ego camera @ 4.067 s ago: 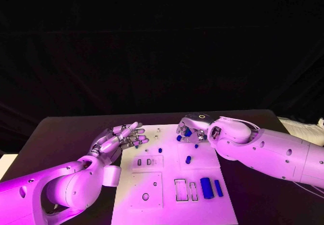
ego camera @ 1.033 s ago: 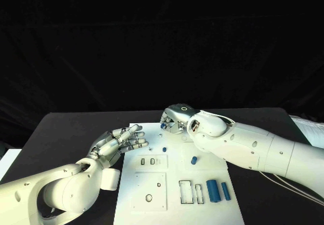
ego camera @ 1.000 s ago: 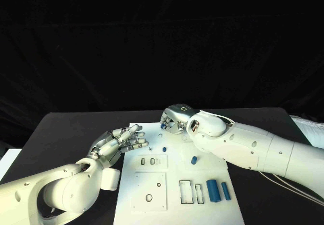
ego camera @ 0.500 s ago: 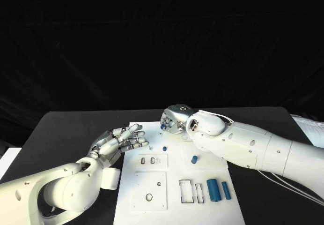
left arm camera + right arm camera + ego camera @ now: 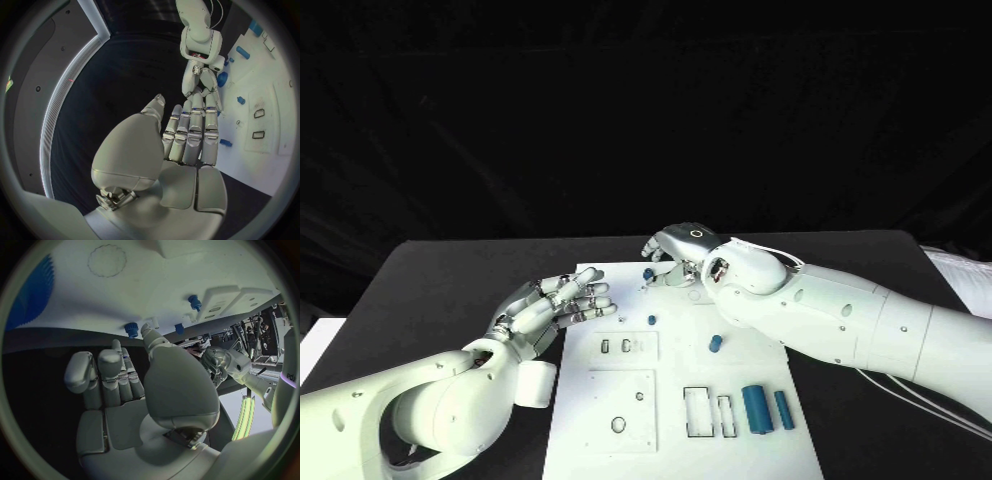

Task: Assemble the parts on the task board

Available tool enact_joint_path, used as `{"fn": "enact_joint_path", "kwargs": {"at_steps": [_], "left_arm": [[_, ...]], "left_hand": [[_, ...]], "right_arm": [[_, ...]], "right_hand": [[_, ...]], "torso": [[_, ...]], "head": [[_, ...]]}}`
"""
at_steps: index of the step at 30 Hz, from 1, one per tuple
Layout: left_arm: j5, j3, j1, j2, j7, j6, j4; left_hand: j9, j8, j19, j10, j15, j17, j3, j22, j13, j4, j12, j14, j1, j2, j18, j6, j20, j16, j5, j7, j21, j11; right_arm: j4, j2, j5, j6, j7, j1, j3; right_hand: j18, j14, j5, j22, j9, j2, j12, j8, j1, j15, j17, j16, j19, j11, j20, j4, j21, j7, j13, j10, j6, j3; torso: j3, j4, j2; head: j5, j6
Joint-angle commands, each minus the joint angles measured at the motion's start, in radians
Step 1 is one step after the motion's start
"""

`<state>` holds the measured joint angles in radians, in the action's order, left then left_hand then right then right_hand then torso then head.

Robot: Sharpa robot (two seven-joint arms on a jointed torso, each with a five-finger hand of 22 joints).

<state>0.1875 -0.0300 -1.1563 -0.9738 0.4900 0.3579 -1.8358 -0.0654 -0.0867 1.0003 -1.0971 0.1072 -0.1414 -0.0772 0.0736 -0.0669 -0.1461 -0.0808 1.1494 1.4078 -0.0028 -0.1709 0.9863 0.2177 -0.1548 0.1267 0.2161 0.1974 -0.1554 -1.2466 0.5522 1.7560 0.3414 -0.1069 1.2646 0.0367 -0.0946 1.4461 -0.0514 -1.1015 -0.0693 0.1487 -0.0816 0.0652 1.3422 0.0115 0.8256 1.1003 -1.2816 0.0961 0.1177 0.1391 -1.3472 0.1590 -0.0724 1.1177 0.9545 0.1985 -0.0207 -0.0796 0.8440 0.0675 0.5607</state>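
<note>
Two blue cylinders (image 5: 766, 407) lie at the task board's (image 5: 668, 445) near right corner. Right hand (image 5: 678, 262), at the far edge, is opening beside a small blue part (image 5: 649, 273), holding nothing. Left hand (image 5: 560, 306) hovers at the left edge, fingers apart, holding nothing.

**Hardly any readable text**

No whole words, numbers, labels or brand marks can be read anywhere; only a few dark letters of a cut-off mark show on the robot's white body at the right edge of the right wrist view. The flat white rectangular task board (image 5: 678, 400) at lower centre of the head view bears only unlettered slot outlines and holes. The silver right hand (image 5: 678, 256) shows one small plain ring mark on its back, not a character.
</note>
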Motion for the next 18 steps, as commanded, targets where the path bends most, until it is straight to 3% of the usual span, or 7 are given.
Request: {"fn": "enact_joint_path", "kwargs": {"at_steps": [1, 3, 6, 11, 12, 14, 18], "left_arm": [[0.001, 0.001, -0.001, -0.001, 0.002, -0.021, -0.001], [0.004, 0.001, -0.001, -0.003, 0.001, -0.021, 0.000], [0.007, 0.001, -0.001, -0.003, 0.001, -0.022, 0.002], [0.009, 0.001, -0.001, -0.001, 0.000, -0.024, 0.006], [0.009, 0.001, -0.001, 0.000, 0.000, -0.025, 0.007], [0.010, 0.001, -0.001, 0.001, 0.000, -0.026, 0.009], [0.010, 0.001, -0.001, 0.003, -0.001, -0.029, 0.011]], "left_hand": [[0.001, 0.004, 0.004, -0.002, 0.007, -0.001, 0.002, -0.001, 0.000, 0.005, 0.007, -0.002, -0.002, 0.002, -0.012, 0.003, 0.006, 0.006, 0.004, 0.007, -0.004, -0.008], [0.001, 0.006, 0.004, -0.001, 0.007, -0.001, 0.003, -0.002, 0.000, 0.006, 0.009, -0.003, -0.002, 0.002, -0.012, 0.002, 0.007, 0.008, 0.004, 0.008, -0.006, -0.008], [0.001, 0.006, 0.004, -0.001, 0.007, -0.001, 0.003, -0.002, 0.000, 0.006, 0.009, -0.003, -0.002, 0.002, -0.012, 0.002, 0.007, 0.008, 0.004, 0.008, -0.006, -0.008], [0.001, 0.006, 0.004, -0.001, 0.007, -0.001, 0.003, -0.002, 0.000, 0.006, 0.009, -0.003, -0.002, 0.002, -0.012, 0.002, 0.007, 0.008, 0.004, 0.008, -0.006, -0.008], [0.001, 0.006, 0.004, -0.001, 0.007, -0.001, 0.003, -0.002, 0.000, 0.006, 0.009, -0.003, -0.002, 0.002, -0.012, 0.002, 0.007, 0.008, 0.004, 0.008, -0.006, -0.008], [0.001, 0.006, 0.004, -0.001, 0.007, -0.001, 0.003, -0.002, 0.000, 0.006, 0.009, -0.003, -0.002, 0.002, -0.012, 0.002, 0.007, 0.008, 0.004, 0.008, -0.006, -0.008], [0.001, 0.008, 0.004, 0.000, 0.008, -0.002, 0.003, -0.003, 0.000, 0.007, 0.010, -0.003, -0.002, 0.002, -0.012, 0.001, 0.007, 0.010, 0.004, 0.008, -0.007, -0.009]], "right_arm": [[-0.038, 0.034, -0.028, 0.051, -0.009, 0.000, 0.003], [-0.084, 0.082, -0.062, 0.049, -0.008, 0.002, 0.010], [-0.130, 0.135, -0.110, 0.031, -0.014, 0.007, 0.017], [-0.185, 0.219, -0.198, -0.021, -0.040, 0.018, 0.024], [-0.193, 0.234, -0.210, -0.035, -0.047, 0.020, 0.025], [-0.200, 0.257, -0.229, -0.057, -0.059, 0.022, 0.026], [-0.201, 0.286, -0.250, -0.101, -0.082, 0.024, 0.027]], "right_hand": [[0.013, 0.028, -0.001, -0.081, -0.001, -0.012, -0.026, 0.003, 0.022, -0.005, 0.070, 0.055, -0.055, -0.009, -0.005, 0.007, -0.043, -0.004, -0.011, 0.060, 0.012, 0.009], [0.028, 0.046, -0.005, -0.158, -0.002, -0.027, -0.049, 0.006, 0.041, -0.018, 0.131, 0.103, -0.104, -0.024, -0.014, 0.012, -0.084, -0.012, -0.023, 0.129, 0.028, 0.026], [0.034, 0.053, -0.019, -0.189, -0.005, -0.030, -0.075, 0.013, 0.061, -0.030, 0.164, 0.129, -0.122, -0.039, -0.023, 0.012, -0.102, -0.017, -0.041, 0.199, 0.054, 0.043], [0.046, 0.065, -0.065, -0.245, -0.004, -0.005, -0.156, 0.011, 0.065, -0.051, 0.242, 0.185, -0.156, -0.064, -0.043, 0.011, -0.130, -0.031, -0.104, 0.332, 0.068, 0.043], [0.051, 0.071, -0.088, -0.268, -0.002, 0.004, -0.194, 0.008, 0.059, -0.060, 0.295, 0.223, -0.168, -0.067, -0.053, 0.018, -0.142, -0.039, -0.159, 0.336, 0.071, 0.042], [0.056, 0.077, -0.085, -0.295, 0.000, 0.015, -0.272, 0.003, 0.054, -0.059, 0.357, 0.261, -0.183, -0.072, -0.054, 0.020, -0.154, -0.038, -0.240, 0.360, 0.064, 0.034], [0.063, 0.084, -0.100, -0.328, 0.000, 0.026, -0.702, 0.004, 0.045, -0.053, 0.472, 0.334, -0.199, -0.068, -0.048, 0.035, -0.170, -0.038, -0.714, 0.335, 0.037, 0.005]], "torso": [[-0.0015, 0.0046, -0.002], [-0.0022, 0.0100, -0.005], [-0.0026, 0.0160, -0.009], [-0.0027, 0.0269, -0.017], [-0.0027, 0.0288, -0.018], [-0.0030, 0.0315, -0.020], [-0.0039, 0.0352, -0.022]], "head": [[0.001, -0.004], [0.001, -0.005], [0.003, -0.007], [0.006, -0.006], [0.008, -0.006], [0.009, -0.006], [0.005, -0.004]]}}
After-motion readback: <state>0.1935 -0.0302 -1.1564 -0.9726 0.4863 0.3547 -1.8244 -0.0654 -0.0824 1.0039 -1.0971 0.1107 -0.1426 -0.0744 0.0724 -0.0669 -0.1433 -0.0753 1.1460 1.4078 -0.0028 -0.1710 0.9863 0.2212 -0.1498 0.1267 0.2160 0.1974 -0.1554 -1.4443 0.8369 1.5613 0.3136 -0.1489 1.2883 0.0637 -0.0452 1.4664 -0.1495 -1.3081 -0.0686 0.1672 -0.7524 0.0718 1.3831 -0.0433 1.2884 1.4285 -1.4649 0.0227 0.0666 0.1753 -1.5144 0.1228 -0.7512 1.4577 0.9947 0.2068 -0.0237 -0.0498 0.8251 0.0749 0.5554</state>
